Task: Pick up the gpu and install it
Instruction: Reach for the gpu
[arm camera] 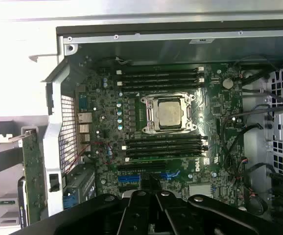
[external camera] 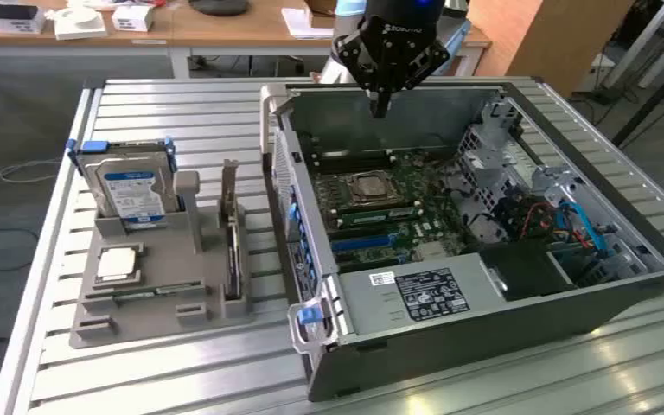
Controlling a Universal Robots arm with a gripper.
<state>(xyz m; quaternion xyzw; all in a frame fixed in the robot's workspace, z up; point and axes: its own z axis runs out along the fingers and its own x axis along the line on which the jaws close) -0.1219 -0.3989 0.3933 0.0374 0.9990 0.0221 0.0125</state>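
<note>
**GPU parked in the holder, gripper up over the open case**

So here's how it stands. The gripper (external camera: 380, 105) is hanging above the far half of the open PC case (external camera: 424, 346), right about over the middle of the motherboard (external camera: 407, 212). Its fingers are pinched together down to a point and there's nothing between them, so it's empty-handed.

The gpu (external camera: 232, 246) isn't in the machine. It's standing on its long edge in a slot of the grey holder (external camera: 148, 322), just beside the case's near-side wall, with its metal bracket end pointing toward the table's far edge. The holder sits on the slatted metal table (external camera: 170, 376) toward the exterior view's left edge, and the case takes up the side toward the exterior view's right. The gripper and the card are well apart.

Also on the holder: a hard drive (external camera: 130, 186) with a blue-white label standing upright at the far end, and a loose processor chip (external camera: 118, 262) lying flat nearer the front.

From the wrist camera you're looking straight down into the case: CPU socket (arm camera: 168, 113) in the middle of the board, memory slots either side of it, blue expansion slots (arm camera: 131, 178) close to the closed fingertips (arm camera: 149, 182). The gpu (arm camera: 32, 181) shows as a green sliver outside the case wall.
</note>
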